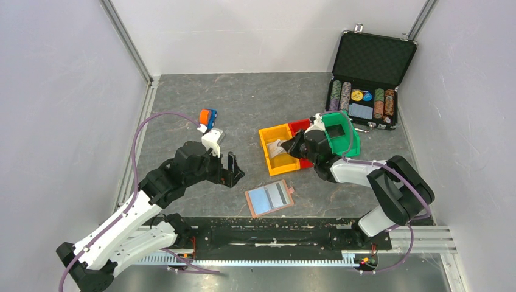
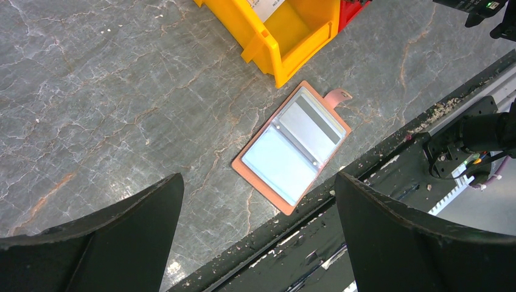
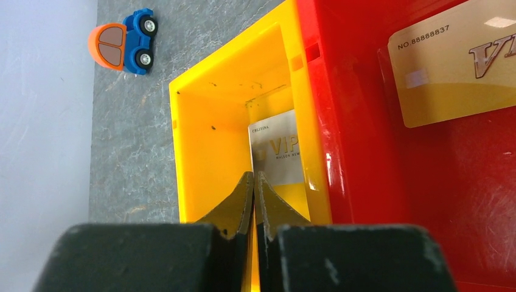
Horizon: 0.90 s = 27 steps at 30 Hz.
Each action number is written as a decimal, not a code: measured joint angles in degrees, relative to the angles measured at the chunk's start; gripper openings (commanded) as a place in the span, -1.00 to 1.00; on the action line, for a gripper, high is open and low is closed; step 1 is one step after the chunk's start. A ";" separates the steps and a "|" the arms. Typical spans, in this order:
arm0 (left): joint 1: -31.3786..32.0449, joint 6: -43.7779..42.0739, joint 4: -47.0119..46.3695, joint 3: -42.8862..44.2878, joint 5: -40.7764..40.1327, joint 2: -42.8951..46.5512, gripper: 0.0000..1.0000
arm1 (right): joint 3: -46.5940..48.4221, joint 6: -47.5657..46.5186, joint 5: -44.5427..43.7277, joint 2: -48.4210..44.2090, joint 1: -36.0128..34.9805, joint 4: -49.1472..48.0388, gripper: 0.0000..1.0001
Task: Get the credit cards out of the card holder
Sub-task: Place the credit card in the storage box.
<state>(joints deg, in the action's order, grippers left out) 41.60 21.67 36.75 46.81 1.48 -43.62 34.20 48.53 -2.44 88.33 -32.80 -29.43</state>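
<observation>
The card holder [image 1: 269, 198] lies open and flat near the table's front edge, reddish-brown with pale blue-grey pockets. In the left wrist view, the holder [image 2: 292, 146] shows a grey panel with a dark stripe in its far pocket. My left gripper [image 1: 233, 170] is open and empty, hovering left of and above the holder; its gripper [image 2: 257, 182] frames the holder's near corner. My right gripper [image 1: 286, 148] is shut over the yellow bin [image 1: 277, 149]. Its fingertips [image 3: 254, 176] are empty. A silver-white card [image 3: 277, 149] leans inside the yellow bin [image 3: 213, 140]. A gold card [image 3: 453, 67] lies in the red bin [image 3: 395, 182].
A green bin [image 1: 339, 131] and the red bin [image 1: 299, 126] stand beside the yellow one. An open black chip case [image 1: 365, 79] stands at the back right. A blue and orange toy car [image 1: 208, 117] sits behind the left arm. A black rail [image 1: 274, 231] runs along the front.
</observation>
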 measured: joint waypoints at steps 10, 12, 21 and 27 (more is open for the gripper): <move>0.00 0.00 0.00 0.00 0.00 0.00 1.00 | 1.01 -0.39 -0.35 0.28 0.00 0.15 -1.00; 0.00 0.00 0.00 0.00 0.00 0.00 1.00 | 1.33 -0.42 -0.46 0.35 0.02 0.07 -1.00; 0.00 0.00 0.00 0.00 -0.02 0.00 1.00 | 1.92 -0.57 -0.50 0.76 0.02 -0.17 -1.00; 0.00 0.00 0.00 -0.02 -0.07 0.00 1.00 | 1.92 -0.61 -0.87 1.05 0.02 -1.16 -1.00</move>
<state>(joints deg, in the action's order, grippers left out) 41.60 21.67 36.75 46.78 1.41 -43.62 36.12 47.92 -3.31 89.38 -32.77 -30.59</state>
